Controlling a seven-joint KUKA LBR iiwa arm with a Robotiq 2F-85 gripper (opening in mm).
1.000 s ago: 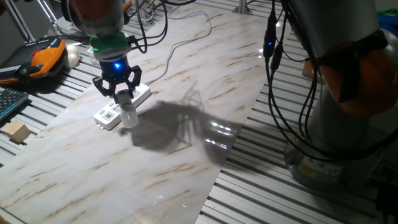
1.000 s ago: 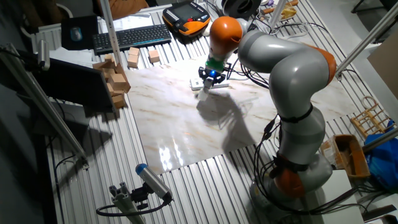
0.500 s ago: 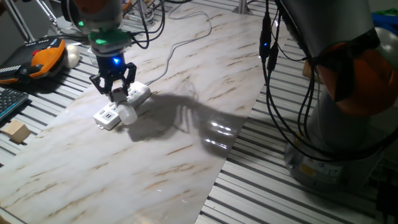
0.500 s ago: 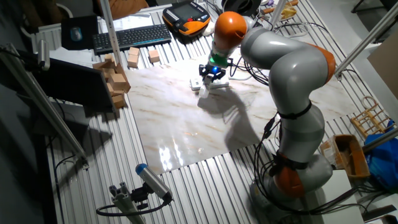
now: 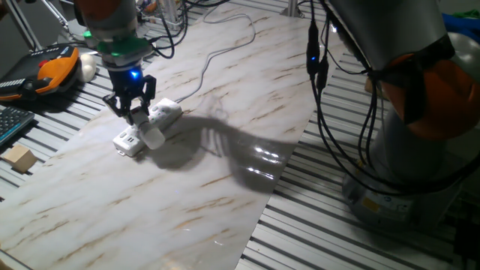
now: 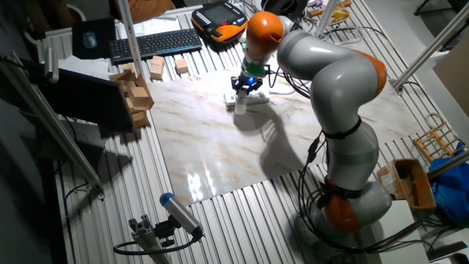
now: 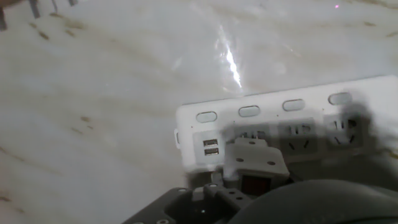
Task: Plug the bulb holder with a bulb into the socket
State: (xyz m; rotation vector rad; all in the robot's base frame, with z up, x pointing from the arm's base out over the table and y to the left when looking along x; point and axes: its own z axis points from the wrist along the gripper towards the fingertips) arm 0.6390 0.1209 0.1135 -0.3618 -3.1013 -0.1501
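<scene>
The socket is a long white power strip (image 5: 166, 114) lying on the marble board, with its pale cord running to the back. My gripper (image 5: 133, 112) is shut on the white bulb holder (image 5: 141, 118). The frosted bulb (image 5: 155, 138) sticks out below and to the right, low over the strip's near end. The other fixed view shows my gripper (image 6: 245, 86) above the strip (image 6: 256, 100). In the hand view the holder (image 7: 255, 160) with its red switch (image 7: 252, 185) sits just in front of the strip's outlets (image 7: 298, 134). My gripper (image 7: 305, 202) fills the bottom edge.
An orange teach pendant (image 5: 56, 67), a keyboard (image 5: 11, 124) and a wooden block (image 5: 19, 159) lie to the left, off the board. More wooden blocks (image 6: 135, 95) stand beside the board. The robot's base (image 5: 409, 150) and hanging cables (image 5: 319, 67) are at the right.
My gripper has moved slightly sideways with the holder and bulb, still low over the strip's near end.
</scene>
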